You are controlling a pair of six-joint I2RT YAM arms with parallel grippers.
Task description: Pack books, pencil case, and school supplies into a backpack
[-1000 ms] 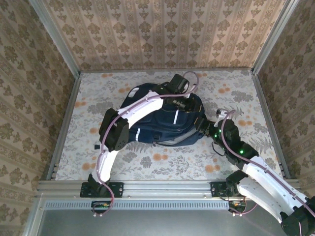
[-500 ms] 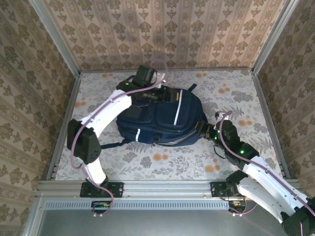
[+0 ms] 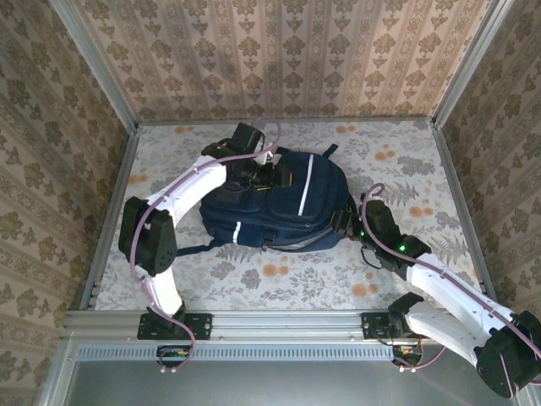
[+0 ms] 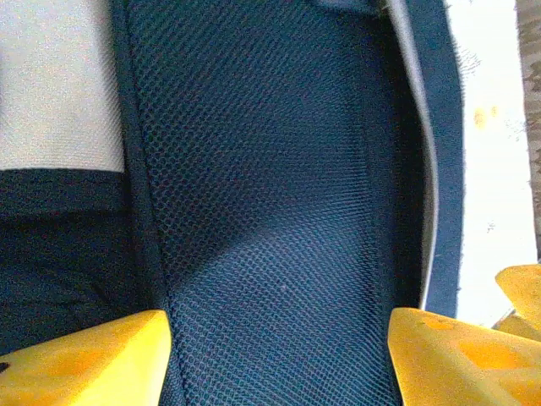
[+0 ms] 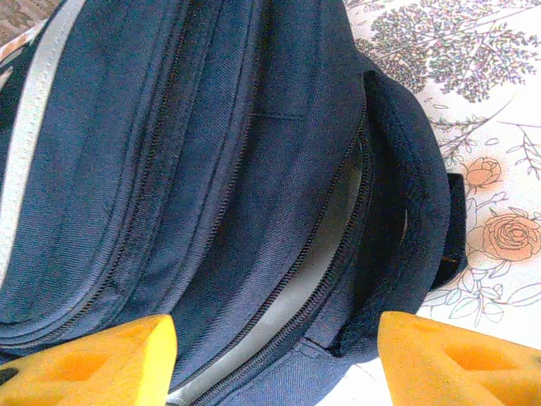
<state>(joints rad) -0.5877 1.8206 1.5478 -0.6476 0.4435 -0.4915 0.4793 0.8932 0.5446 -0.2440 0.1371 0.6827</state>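
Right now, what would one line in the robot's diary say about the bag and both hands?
backpack: lying on table, zipper gaping | left gripper: open, over mesh panel | right gripper: open, facing zipper gap

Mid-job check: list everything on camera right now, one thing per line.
backpack: one, dark navy with thin white stripes, lying mid-table, one zip gaping on grey lining
strap: one, dark, trailing from the backpack's left side onto the cloth
table cloth: one, pale with orange and grey flowers, covering the table
walls: three, beige patterned wallpaper, around the table
frame rail: one, silver metal, along the near edge
left gripper: one, yellow fingers, open over the backpack's mesh panel, upper middle
right gripper: one, yellow fingers, open at the backpack's right end
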